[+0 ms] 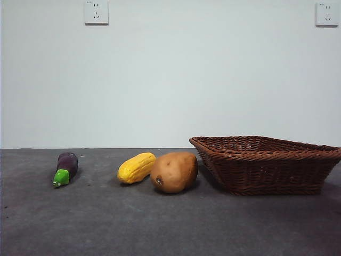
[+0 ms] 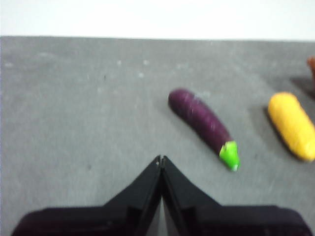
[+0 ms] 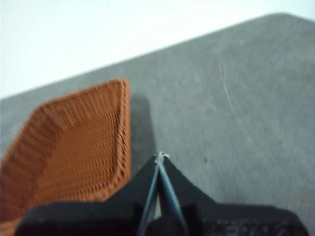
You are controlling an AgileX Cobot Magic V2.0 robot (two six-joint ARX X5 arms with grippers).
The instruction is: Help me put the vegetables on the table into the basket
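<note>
Eggplant: small dark purple eggplant with bright green cap [image 2: 204,125] lies on the dark grey matte bench [image 1: 160,224], at about 1 o'clock from my left tool [image 2: 161,160] in the left wrist view, near but apart from it.
Long axis: I read the eggplant as lying slantwise to the tool's closing line, cap end toward the camera, rounded end away; I judge the wrist needs a turn to close across its narrow waist.
Left tool: clenched on nothing, its two black jaws meeting at the tips; it must release before any grasp.
Neighbours: yellow bumpy corn cob [image 1: 137,167] sits at 3 o'clock of the eggplant in the front view, well apart from it, and the larger brown oval potato [image 1: 174,172] lies just beside the corn, close to the basket.
Basket: wide shallow dark brown woven wicker basket [image 1: 277,168] holds no vegetable that I can see.
Right tool [image 3: 161,157]: clenched and empty, just beside the basket's outer wall.
Nearer arm: left for the eggplant, in my judgement; nothing is in the basket yet.
</note>
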